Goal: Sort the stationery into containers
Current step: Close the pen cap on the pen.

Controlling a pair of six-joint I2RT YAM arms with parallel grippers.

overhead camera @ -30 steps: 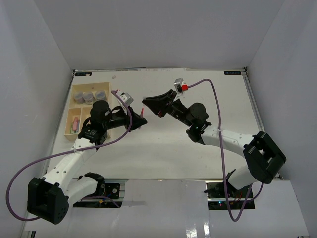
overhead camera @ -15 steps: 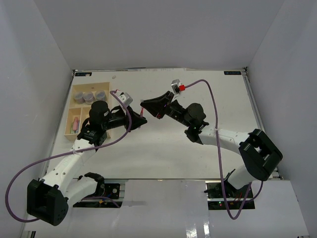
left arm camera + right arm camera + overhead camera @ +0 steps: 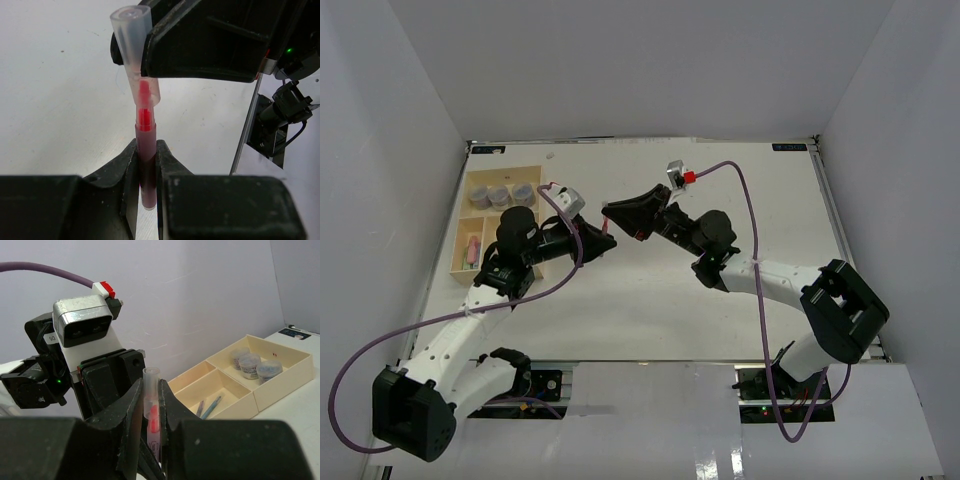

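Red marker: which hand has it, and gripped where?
Both. The left hand clamps the red marker by its barrel. The right hand pinches the clear cap, which sits partly over the tip.

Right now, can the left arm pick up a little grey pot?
Probably not: the pots lie near, but the left pincer is shut on the red pen, whose cap the right pincer grips.

— What is different from one second ago?
— The right gripper [image 3: 613, 212], with the clear cap [image 3: 131, 30], has moved left, toward the red marker [image 3: 145, 147] in the left gripper [image 3: 603, 239]. From above, the gap between them is almost closed.
— And the arms?
— The right arm [image 3: 840, 310] has its elbow more to the left. The left arm [image 3: 517, 229] has pulled its black wrist joint a little to the left.
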